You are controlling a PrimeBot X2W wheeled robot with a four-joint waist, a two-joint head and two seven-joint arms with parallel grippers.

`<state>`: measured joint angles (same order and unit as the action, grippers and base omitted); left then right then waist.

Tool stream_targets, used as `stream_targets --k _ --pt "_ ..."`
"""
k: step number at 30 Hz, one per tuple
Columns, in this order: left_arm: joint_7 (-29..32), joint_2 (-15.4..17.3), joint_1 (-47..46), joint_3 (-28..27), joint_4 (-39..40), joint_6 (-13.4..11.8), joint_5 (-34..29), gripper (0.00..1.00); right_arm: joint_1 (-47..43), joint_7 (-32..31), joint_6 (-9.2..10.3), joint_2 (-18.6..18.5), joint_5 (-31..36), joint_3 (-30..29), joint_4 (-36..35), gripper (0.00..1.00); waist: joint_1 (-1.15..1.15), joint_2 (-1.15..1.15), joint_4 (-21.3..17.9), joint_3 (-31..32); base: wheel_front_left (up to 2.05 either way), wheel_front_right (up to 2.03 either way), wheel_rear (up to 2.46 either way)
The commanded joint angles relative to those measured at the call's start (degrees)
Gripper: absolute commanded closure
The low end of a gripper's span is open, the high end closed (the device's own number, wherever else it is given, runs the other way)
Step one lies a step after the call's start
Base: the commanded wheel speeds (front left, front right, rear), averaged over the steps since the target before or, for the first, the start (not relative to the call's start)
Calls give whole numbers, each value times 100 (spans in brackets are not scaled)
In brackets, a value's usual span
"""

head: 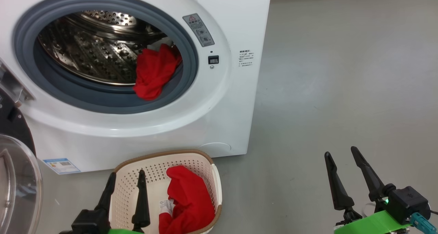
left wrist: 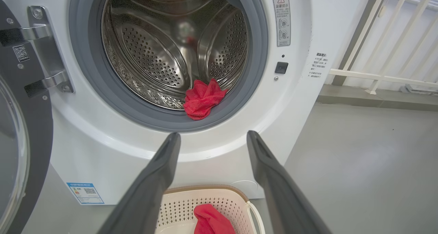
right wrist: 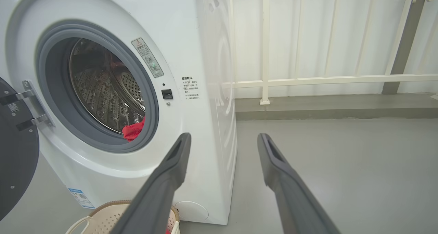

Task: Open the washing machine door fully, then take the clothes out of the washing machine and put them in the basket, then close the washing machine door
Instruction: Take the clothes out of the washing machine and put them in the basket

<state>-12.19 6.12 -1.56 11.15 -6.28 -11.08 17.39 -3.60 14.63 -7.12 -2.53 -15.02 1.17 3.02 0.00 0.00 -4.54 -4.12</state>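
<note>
In front of the white washing machine (head: 219,22), the head view looks down on its round opening with the washing machine door (head: 15,179) swung open on the machine's hinge side, its clear glass bowl and black rim at the picture's edge. The clothes (head: 155,73) are bright red. One piece droops from the steel drum (head: 95,49) over the grey gasket (head: 113,102) at the side of the opening away from the hinge. A second red piece (head: 190,196) lies in the basket (head: 160,157), which stands on the grey floor (head: 342,73) just before the machine's base. The left gripper (head: 126,174) hangs over the basket with its two dark fingers spread wide and nothing between them. The right gripper (head: 341,151) sits well off the machine's far side over bare floor, also spread wide and empty. The left wrist view faces straight into the machine. The red piece rests at the bottom lip of the drum against the gasket, and the metal hinge (left wrist: 44,56) and black door rim stand beside the opening. A small blue label (left wrist: 85,193) sits low on the machine's front. Below it the basket's brown rim and the red cloth inside show between the parted fingers. The right wrist view takes the machine at an angle from its far side. A corner of red shows at the low edge of the opening, and the basket's rim peeks out at the machine's foot. A white railing (right wrist: 308,80) runs behind the machine, and the fingers stand wide apart on nothing.
</note>
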Motion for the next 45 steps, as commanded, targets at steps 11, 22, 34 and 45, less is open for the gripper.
stream_targets --k 11,22,34,45 --pt "-34 62 -330 -115 69 0 68 0 183 37 -36 -34 -18 167 -181 0 0 0 36 -194 0 0 0" --pt "-82 2 -1199 -119 -255 140 219 0 440 37 -36 -34 -27 224 -228 0 0 0 13 -747 0 0 0" --pt "-84 60 -2401 -133 -899 372 326 0 699 37 -36 -34 -38 332 -231 0 0 0 -69 -1375 0 0 0" --pt "-68 171 -3613 -161 -1851 616 425 0 926 37 -36 -34 -61 455 -196 0 0 0 -171 -1775 0 0 0"
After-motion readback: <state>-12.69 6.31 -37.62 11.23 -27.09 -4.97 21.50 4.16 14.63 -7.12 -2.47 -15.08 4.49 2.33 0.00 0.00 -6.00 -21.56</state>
